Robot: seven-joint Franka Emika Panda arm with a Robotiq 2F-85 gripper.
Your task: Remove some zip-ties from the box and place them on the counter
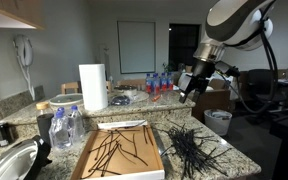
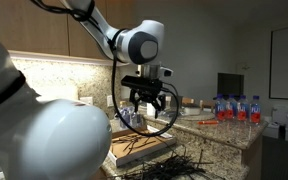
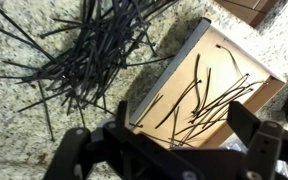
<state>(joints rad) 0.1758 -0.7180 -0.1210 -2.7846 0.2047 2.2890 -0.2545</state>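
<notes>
You've got a large pile of zip-ties (image 1: 194, 148) on the surface (image 1: 179, 125) just right of the box (image 1: 82, 160), a few lie inside it, and your pincer (image 2: 147, 107) hangs wide open and empty.

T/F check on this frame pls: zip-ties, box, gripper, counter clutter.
1. A pile of zip-ties lies on the counter beside the box. True.
2. The box is empty. False: several zip-ties lie in it.
3. The gripper grips a zip-tie. False: it hangs open and empty above the counter.
4. A paper towel roll stands upright on the counter. True.
</notes>
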